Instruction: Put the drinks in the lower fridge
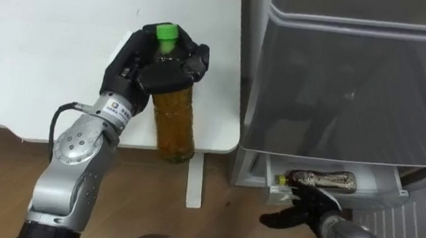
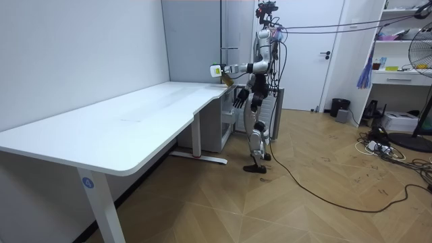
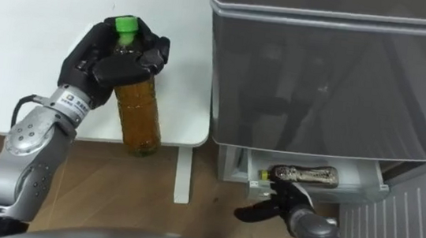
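Held bottle in left robot hand, fingers wrapped round its neck, centre-left above tabletop edge. Right robot hand loose-fingered, empty, lower right by open drawer. Looked best carried upright rightwards, lowered beside drink inside.

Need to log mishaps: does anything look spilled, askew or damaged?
Nothing looks spilled or damaged. The amber drink bottle with a green cap is held upright in the left hand at the white table's edge. The only oddity: a dark bottle lies on its side in the grey fridge's open lower compartment, near the open right hand.
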